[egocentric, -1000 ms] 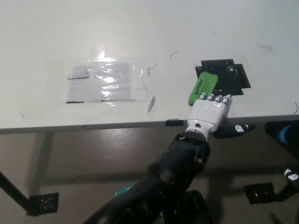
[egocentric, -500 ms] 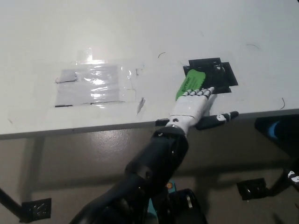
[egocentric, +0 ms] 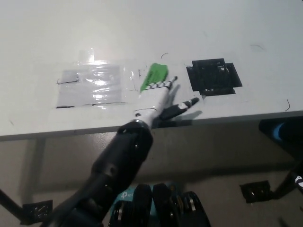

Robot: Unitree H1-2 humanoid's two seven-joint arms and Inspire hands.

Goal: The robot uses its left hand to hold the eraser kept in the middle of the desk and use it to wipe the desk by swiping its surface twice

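Desk (egocentric: 142, 28): eraser (egocentric: 154, 75), left hand (egocentric: 158, 96) now leftward.

You have one view only, from the head camera, looking steeply down and forward. Desk (egocentric: 142, 28) fills the upper half, its near edge crossing mid-frame; floor (egocentric: 227, 161) shows below. Left hand (egocentric: 156, 97) sits near centre, at middling range. No second view to compare.

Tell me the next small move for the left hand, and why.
Probably keep sliding the eraser left over the desk toward the taped plastic sheet. The left hand holds the eraser pressed flat, clear of the black tape patch, and pen marks lie near it.
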